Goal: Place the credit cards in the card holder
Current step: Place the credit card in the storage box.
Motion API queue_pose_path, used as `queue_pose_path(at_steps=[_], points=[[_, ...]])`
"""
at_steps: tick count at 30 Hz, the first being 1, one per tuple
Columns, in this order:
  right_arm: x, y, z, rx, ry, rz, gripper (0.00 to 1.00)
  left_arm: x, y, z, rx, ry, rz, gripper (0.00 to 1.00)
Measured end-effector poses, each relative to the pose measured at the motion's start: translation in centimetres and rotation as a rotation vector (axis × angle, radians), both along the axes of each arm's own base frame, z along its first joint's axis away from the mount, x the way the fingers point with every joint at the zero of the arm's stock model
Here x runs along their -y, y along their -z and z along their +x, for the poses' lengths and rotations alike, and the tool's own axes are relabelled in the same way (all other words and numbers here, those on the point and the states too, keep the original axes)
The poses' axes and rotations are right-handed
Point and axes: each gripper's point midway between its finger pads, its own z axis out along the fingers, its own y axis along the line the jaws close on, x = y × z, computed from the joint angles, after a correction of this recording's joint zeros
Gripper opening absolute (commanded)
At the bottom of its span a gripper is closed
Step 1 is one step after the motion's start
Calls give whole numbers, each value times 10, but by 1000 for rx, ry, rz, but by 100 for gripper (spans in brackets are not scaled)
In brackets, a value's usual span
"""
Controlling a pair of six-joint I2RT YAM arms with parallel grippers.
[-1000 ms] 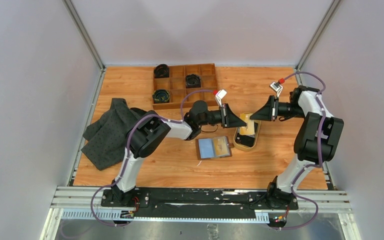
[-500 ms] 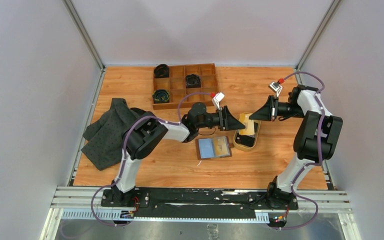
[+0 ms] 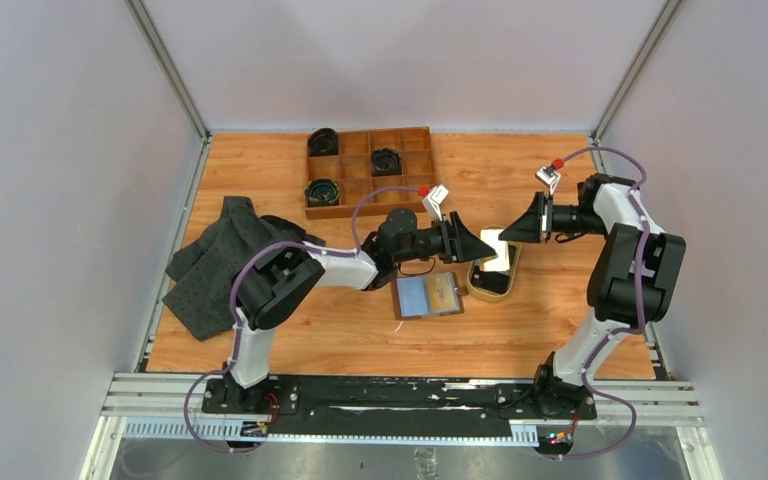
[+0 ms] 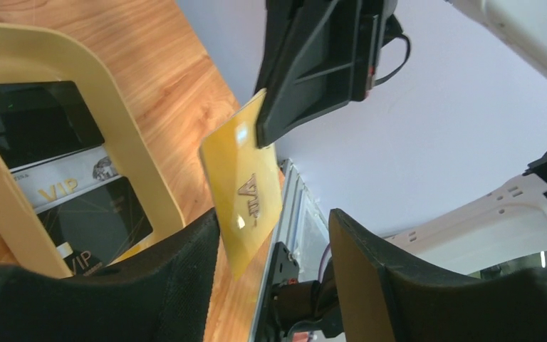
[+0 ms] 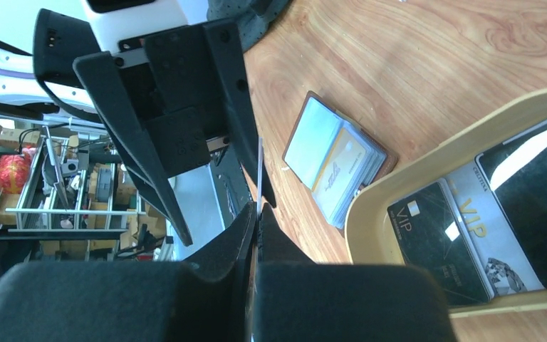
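Note:
A yellow-gold credit card (image 4: 246, 182) hangs tilted in the air above the tan oval dish (image 3: 489, 291). My right gripper (image 5: 256, 214) is shut on its upper corner. My left gripper (image 4: 274, 221) is open, its fingers (image 4: 185, 271) standing either side of the card's lower corner without pinching it. Three more credit cards lie in the dish: a black one (image 4: 35, 121), a pale VIP one (image 4: 57, 185) and a dark VIP one (image 4: 96, 224). The brown card holder (image 3: 428, 295) lies open on the table left of the dish, a gold card in one clear sleeve (image 5: 338, 167).
A wooden compartment tray (image 3: 368, 170) holding dark coiled items stands at the back. A crumpled grey cloth (image 3: 220, 265) lies at the left. Grey walls enclose the table on three sides.
The yellow card has changed hands: my right gripper closed on it and my left gripper opened off it. The left arm has shifted a little.

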Motion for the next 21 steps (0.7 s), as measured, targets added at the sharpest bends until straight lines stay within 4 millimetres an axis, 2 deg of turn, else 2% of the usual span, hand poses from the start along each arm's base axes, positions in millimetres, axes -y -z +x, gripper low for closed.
queue_pose_path(at_steps=[3, 8, 11, 13, 18, 21], points=[[1, 2, 0, -5, 8, -18, 0, 0, -6, -1, 1, -5, -10, 54], [2, 2, 2, -7, 18, -29, 0, 2, -5, -1, -24, -6, -3, 50], [2, 2, 2, -8, 20, -29, 0, 2, -5, -1, -38, -7, -4, 36], [2, 1, 2, -9, 21, -29, 0, 3, -4, -1, -57, -7, -11, 30], [2, 1, 3, -11, 24, -29, 0, 7, 7, -2, -118, 9, -40, 31], [2, 1, 3, -10, 24, -29, 0, 8, 4, -4, -127, 19, -57, 30]])
